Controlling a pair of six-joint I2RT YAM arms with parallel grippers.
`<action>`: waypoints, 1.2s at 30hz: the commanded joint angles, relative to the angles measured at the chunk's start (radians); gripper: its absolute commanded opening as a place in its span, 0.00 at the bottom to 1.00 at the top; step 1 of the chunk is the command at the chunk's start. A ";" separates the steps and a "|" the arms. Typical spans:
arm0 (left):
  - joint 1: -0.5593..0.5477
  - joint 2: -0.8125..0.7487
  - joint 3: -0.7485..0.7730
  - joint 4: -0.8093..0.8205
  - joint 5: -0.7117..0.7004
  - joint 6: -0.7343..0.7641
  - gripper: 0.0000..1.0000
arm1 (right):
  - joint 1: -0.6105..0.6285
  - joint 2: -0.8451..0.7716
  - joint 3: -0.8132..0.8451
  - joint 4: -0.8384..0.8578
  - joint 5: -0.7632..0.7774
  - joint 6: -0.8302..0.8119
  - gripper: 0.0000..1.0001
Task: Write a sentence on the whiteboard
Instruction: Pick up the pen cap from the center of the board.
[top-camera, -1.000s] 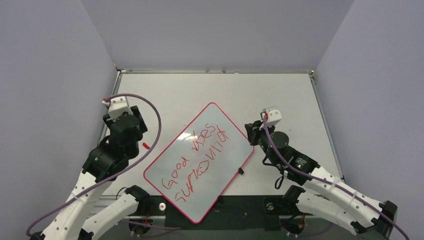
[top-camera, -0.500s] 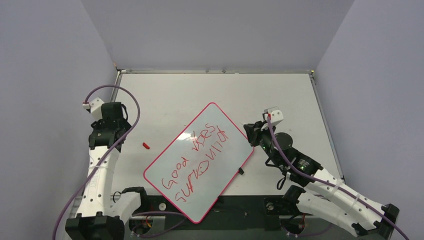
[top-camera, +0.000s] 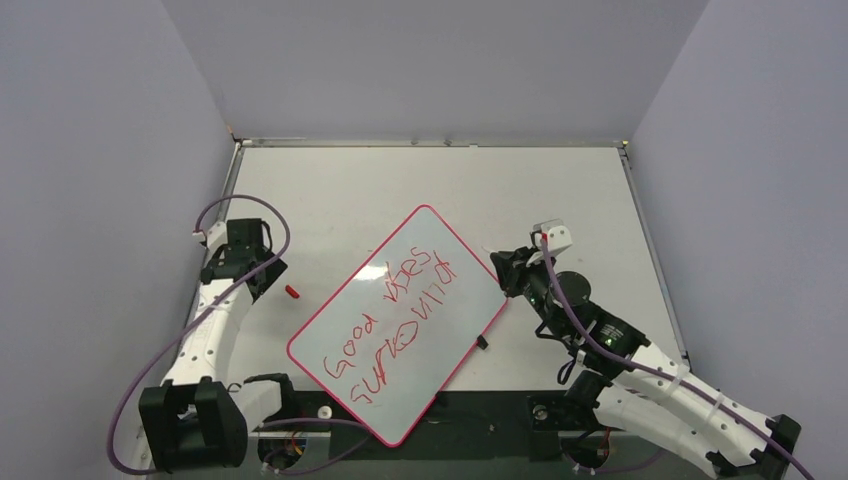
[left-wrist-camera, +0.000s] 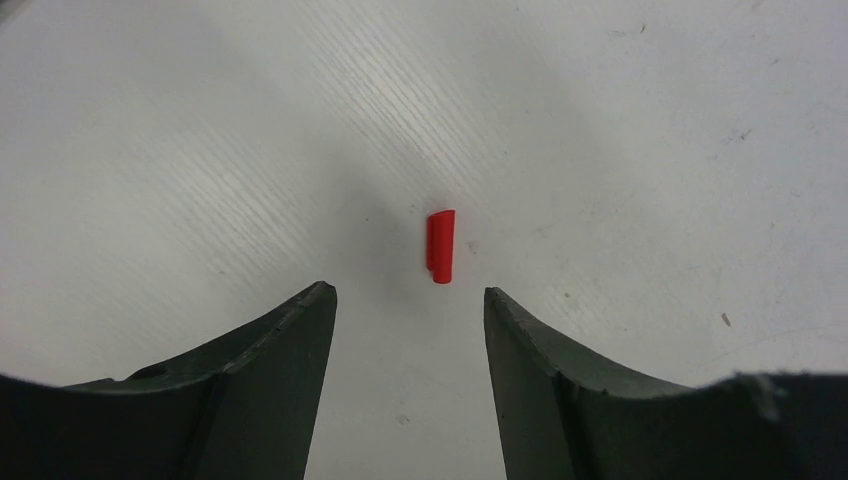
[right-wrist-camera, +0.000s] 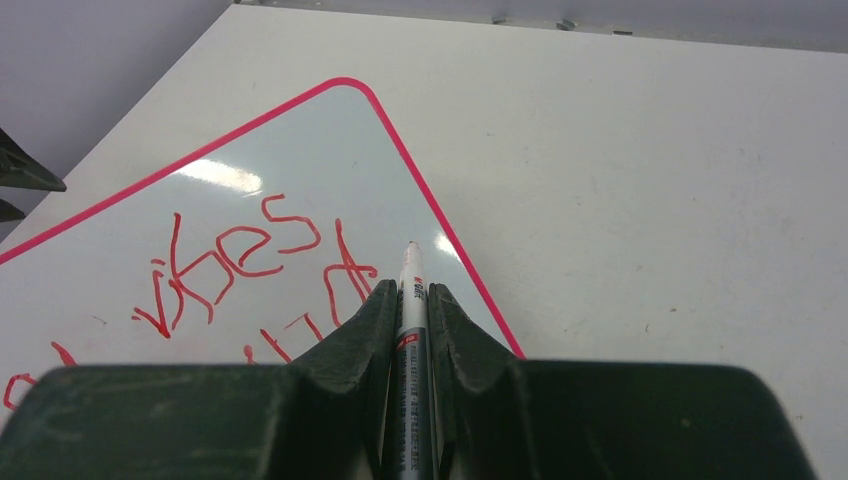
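Where the whiteboard (top-camera: 462, 318) lies slantwise at the middle of the table (top-camera: 560, 200), the sentence (top-camera: 395, 325) crosses it in two red lines. The right gripper (right-wrist-camera: 412, 291), clamped tight on a marker (right-wrist-camera: 411, 272), holds the tip by the board's right edge. The left gripper (left-wrist-camera: 407, 293), jaws wide and empty, hangs over a red cap (left-wrist-camera: 441, 246) lying left of the board.

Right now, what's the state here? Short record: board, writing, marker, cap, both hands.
whiteboard: flat on table, set diagonally
sentence: two red lines; first reads "Good vibes"
marker: uncapped, tip near the writing's end
red cap: loose on table, left of the whiteboard
left hand: open over the red cap, empty
right hand: shut on marker
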 joint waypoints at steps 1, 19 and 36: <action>0.008 0.053 -0.014 0.140 0.108 -0.096 0.54 | 0.003 -0.016 -0.020 0.053 -0.003 0.016 0.00; 0.004 0.299 -0.050 0.247 0.112 -0.124 0.40 | -0.008 -0.054 -0.043 0.051 0.003 0.000 0.00; 0.006 0.476 -0.051 0.320 0.101 -0.104 0.23 | -0.016 -0.054 -0.045 0.048 0.004 -0.007 0.00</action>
